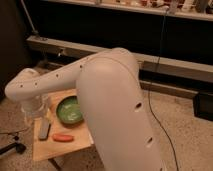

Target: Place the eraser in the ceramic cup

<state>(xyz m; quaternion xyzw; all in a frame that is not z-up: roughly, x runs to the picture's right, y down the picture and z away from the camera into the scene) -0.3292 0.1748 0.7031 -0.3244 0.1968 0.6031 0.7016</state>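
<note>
The arm (100, 95) is finished in plain white, dotted with small dark holes. The gripper (34, 114), pale and greyish, is held over the left rear of the light wooden desk (52, 150). The eraser (44, 129) is coloured dark grey, the bowl (70, 110) green, the carrot (63, 137) orange. The floor (185, 145) is speckled beige.

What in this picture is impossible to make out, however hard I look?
- White cup: not visible in the camera view. The gripper, hanging over the table's left rear corner, may cover it.
- Table's right side: hidden behind the big white arm.
- Green bowl: right rim hidden by the arm, and what it holds is too blurred to tell.
- Shelf items: cut off by the top edge and too small.
</note>
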